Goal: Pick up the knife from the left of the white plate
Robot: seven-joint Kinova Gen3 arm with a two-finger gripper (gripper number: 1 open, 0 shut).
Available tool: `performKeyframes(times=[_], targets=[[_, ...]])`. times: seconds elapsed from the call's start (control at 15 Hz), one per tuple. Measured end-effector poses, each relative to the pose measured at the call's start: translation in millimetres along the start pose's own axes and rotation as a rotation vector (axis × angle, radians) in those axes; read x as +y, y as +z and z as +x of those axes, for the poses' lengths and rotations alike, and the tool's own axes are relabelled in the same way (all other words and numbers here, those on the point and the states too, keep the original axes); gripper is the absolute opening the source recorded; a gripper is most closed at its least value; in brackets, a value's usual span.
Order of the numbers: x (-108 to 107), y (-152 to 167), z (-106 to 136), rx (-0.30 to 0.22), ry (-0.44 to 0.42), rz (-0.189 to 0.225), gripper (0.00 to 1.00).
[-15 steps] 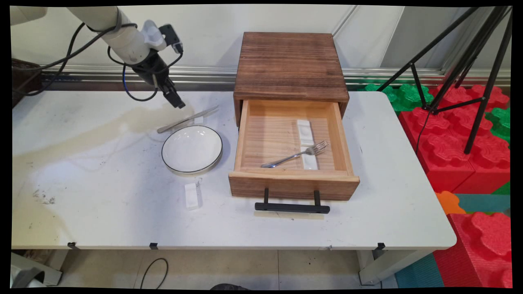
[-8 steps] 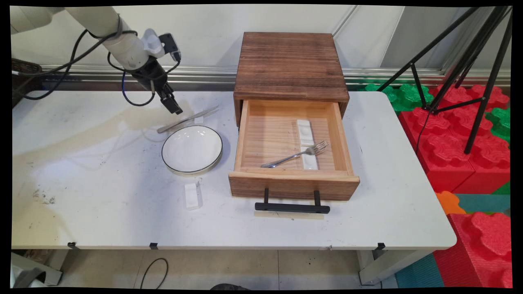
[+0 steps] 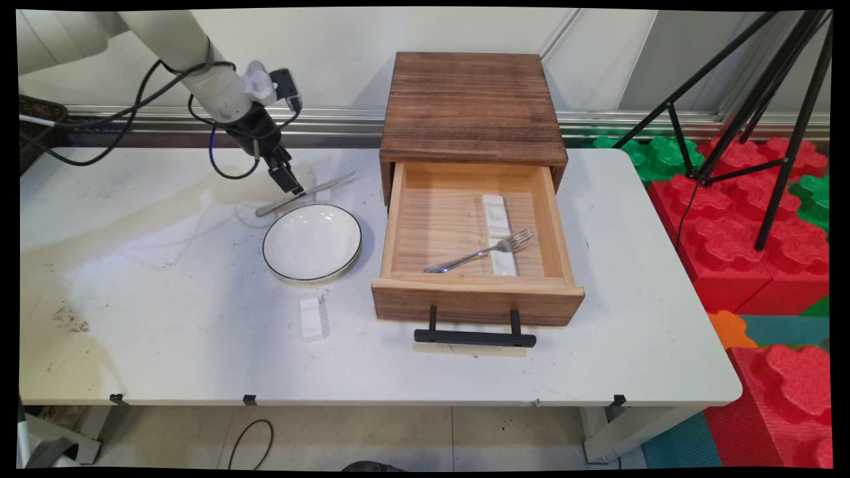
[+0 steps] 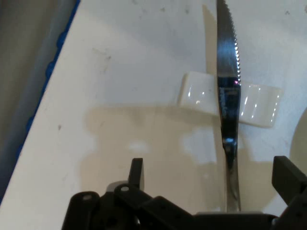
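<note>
My gripper (image 3: 287,180): above the knife's (image 3: 304,194) handle end, behind the plate (image 3: 312,243).
Knife: lies across a rest (image 4: 229,99), behind the plate.
Second rest (image 3: 313,318): in front of the plate.
Drawer (image 3: 473,232): right of the plate, holding a fork (image 3: 479,251) on two rests (image 3: 498,232).

White table (image 3: 166,345), stained toward the left edge. Wooden drawer box (image 3: 471,106) at the far edge, drawer pulled open. Left of it a knife (image 3: 305,194) across a small white rest (image 4: 199,93), a white plate (image 3: 312,242) nearer, another white rest (image 3: 312,318) toward the near edge.
</note>
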Motion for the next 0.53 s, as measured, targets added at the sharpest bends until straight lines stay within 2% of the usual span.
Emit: performKeyframes(times=[0.53], targets=[[-5.8,25.6,6.2,-0.004,0.017,-0.042,1.00]])
